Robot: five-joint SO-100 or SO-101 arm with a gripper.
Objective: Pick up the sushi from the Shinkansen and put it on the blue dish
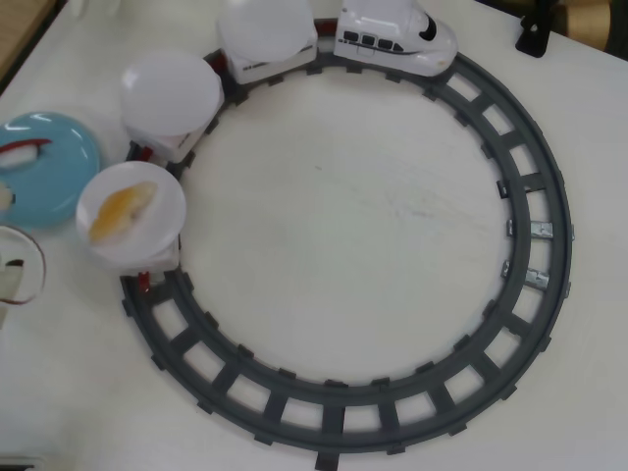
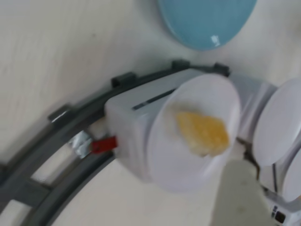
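Observation:
The white Shinkansen stands at the top of the grey track, pulling three cars topped with round white plates. The last plate holds a yellow-orange sushi piece; both also show in the wrist view, plate and piece. The other two plates look empty. The blue dish sits left of the track, with a small red-and-white sushi on its left part. The wrist view shows only a bare part of the dish. A blurred pale shape at its bottom edge may be a gripper finger.
The grey circular track fills most of the white table. A round dark-rimmed object lies at the left edge below the blue dish. A black stand is at the top right. A red coupler sticks out of the last car.

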